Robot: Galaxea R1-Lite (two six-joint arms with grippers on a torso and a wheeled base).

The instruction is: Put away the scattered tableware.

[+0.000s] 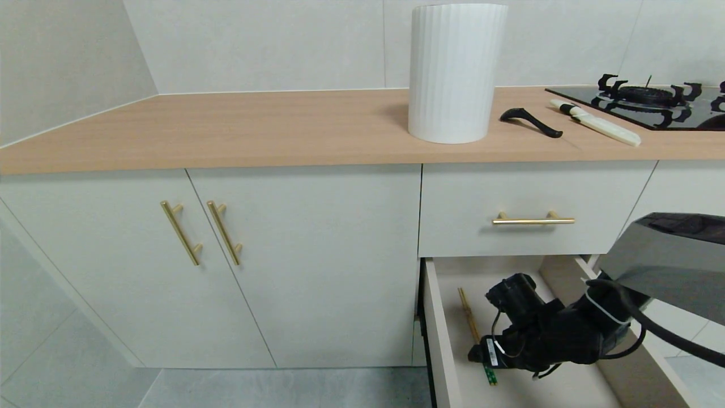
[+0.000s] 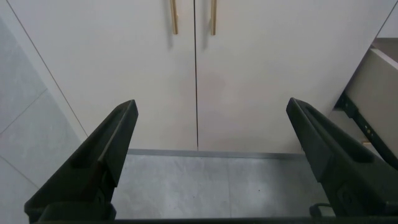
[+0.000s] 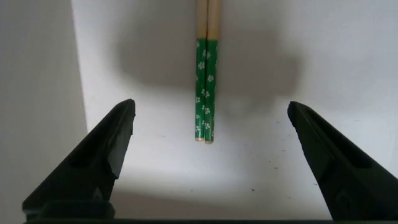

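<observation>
A pair of wooden chopsticks (image 1: pixel 471 328) with green patterned ends (image 3: pixel 205 93) lies on the floor of the open lower drawer (image 1: pixel 439 334). My right gripper (image 3: pixel 211 162) hangs inside that drawer just above the chopsticks' green ends, open, with nothing between its fingers. On the countertop lie a black curved utensil (image 1: pixel 531 122) and a white knife (image 1: pixel 597 123) with a black band, to the right of a tall white ribbed container (image 1: pixel 453 71). My left gripper (image 2: pixel 211 162) is open and empty, low before the cabinet doors (image 2: pixel 196 68).
A closed drawer with a gold handle (image 1: pixel 533 220) sits directly above the open one. Two cabinet doors with gold handles (image 1: pixel 204 232) are on the left. A black gas hob (image 1: pixel 651 102) occupies the counter's far right. Grey tiled floor (image 2: pixel 205 186) lies below.
</observation>
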